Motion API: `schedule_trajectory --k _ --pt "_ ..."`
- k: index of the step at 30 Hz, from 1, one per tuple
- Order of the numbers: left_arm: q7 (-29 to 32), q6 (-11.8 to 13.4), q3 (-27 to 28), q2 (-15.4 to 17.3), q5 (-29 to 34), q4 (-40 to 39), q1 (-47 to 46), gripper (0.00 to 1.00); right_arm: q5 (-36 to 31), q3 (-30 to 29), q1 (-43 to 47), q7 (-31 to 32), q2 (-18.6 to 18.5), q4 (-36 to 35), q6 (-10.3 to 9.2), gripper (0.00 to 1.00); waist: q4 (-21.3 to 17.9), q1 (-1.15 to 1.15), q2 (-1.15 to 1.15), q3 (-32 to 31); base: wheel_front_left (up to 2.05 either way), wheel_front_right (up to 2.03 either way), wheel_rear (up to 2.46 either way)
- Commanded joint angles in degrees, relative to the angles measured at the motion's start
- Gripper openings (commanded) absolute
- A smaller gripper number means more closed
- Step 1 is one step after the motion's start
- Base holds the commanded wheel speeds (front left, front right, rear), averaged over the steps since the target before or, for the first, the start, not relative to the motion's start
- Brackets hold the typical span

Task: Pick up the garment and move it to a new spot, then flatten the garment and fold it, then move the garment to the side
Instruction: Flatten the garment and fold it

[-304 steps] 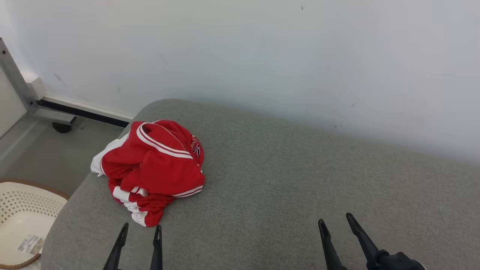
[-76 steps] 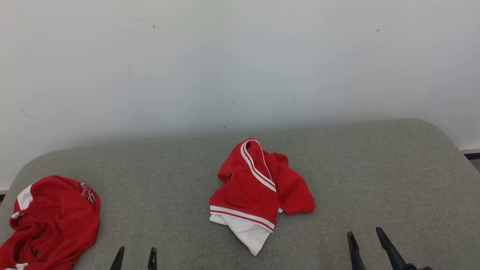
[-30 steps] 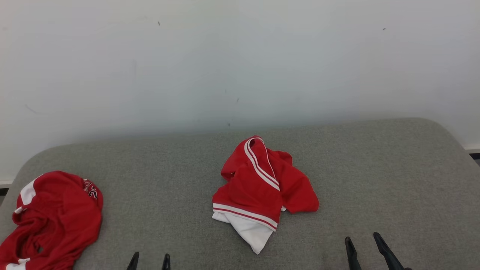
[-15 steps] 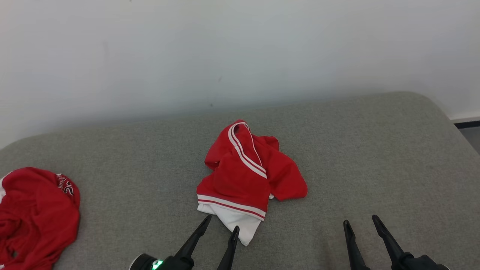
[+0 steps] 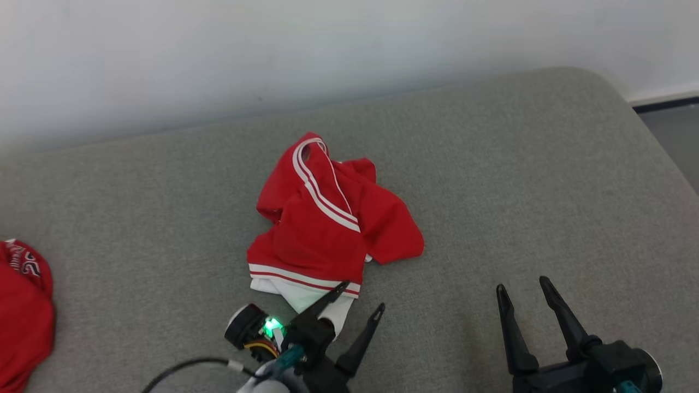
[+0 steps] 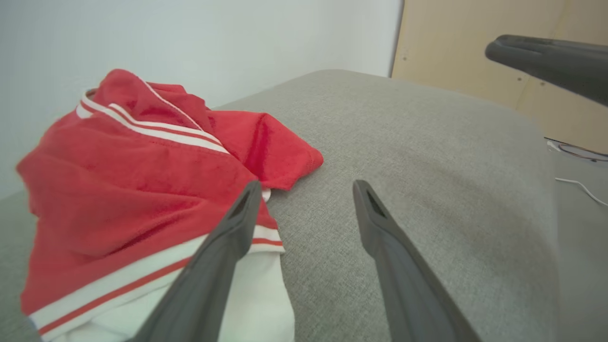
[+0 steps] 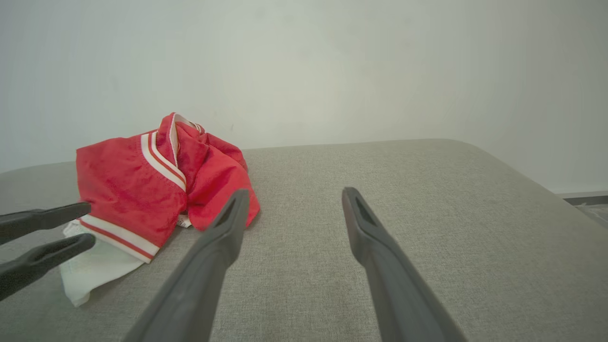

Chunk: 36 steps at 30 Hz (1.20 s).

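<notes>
Red cloth with white striping, the garment (image 5: 327, 218) lies crumpled mid-frame in the head view, on the grey cushion (image 5: 519, 180). The left end effector (image 5: 363, 295) has its fingers spread apart at the garment's white lower hem, one finger over cloth and the other over bare cushion. The right end effector (image 5: 521, 284), also spread, hovers at lower right, well apart from the garment. Flattening looks like the step in hand. Each end effector should probably pinch a separate hem corner, one layer only, then pull outward evenly. Gripping bunched folds would likely drag the whole heap.
</notes>
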Motion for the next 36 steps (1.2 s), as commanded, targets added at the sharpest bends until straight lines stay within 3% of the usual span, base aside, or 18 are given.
schedule_trajectory --k 1,6,15,17,18,28,36 --pt "0.0 0.3 -0.4 0.2 -1.0 0.7 -0.9 1.00 -0.2 0.1 -0.7 0.0 0.1 -0.1 0.02 1.00 -1.8 -0.01 -0.01 2.5 0.00 0.00 0.00" --pt "3.5 4.1 -5.3 0.2 -5.2 9.6 -8.4 1.00 -0.1 0.6 -2.5 0.0 0.4 0.2 0.03 1.00 -2.7 -0.01 -0.01 4.5 0.00 0.00 0.00" --pt "10.6 8.2 -12.9 0.3 -9.9 17.7 -14.6 1.00 0.4 1.3 -3.6 0.0 0.6 0.7 0.03 1.00 -3.4 -0.01 -0.01 5.8 0.00 0.00 0.00" --pt "10.0 9.1 -14.1 0.4 -10.6 18.2 -15.6 0.20 0.5 1.3 -3.6 0.0 0.7 0.7 0.03 1.00 -3.5 -0.01 -0.01 6.1 0.00 0.00 0.00" --pt "9.6 9.3 -14.4 0.4 -11.3 18.2 -16.0 0.00 0.5 1.3 -3.7 0.0 0.8 0.7 0.03 1.00 -3.5 -0.01 -0.01 6.1 0.00 0.00 0.00" --pt "5.5 10.6 -16.7 0.2 -16.4 15.6 -19.4 0.00 0.9 1.2 -2.8 0.0 1.2 1.2 0.03 1.00 -3.3 -0.01 -0.01 3.7 0.00 0.00 0.00" --pt "2.9 8.2 -14.0 0.1 -29.2 5.6 -22.6 0.00 1.2 2.2 -2.1 0.0 1.5 1.9 0.03 1.00 -4.3 -0.01 -0.01 -0.1 0.00 0.00 0.00"
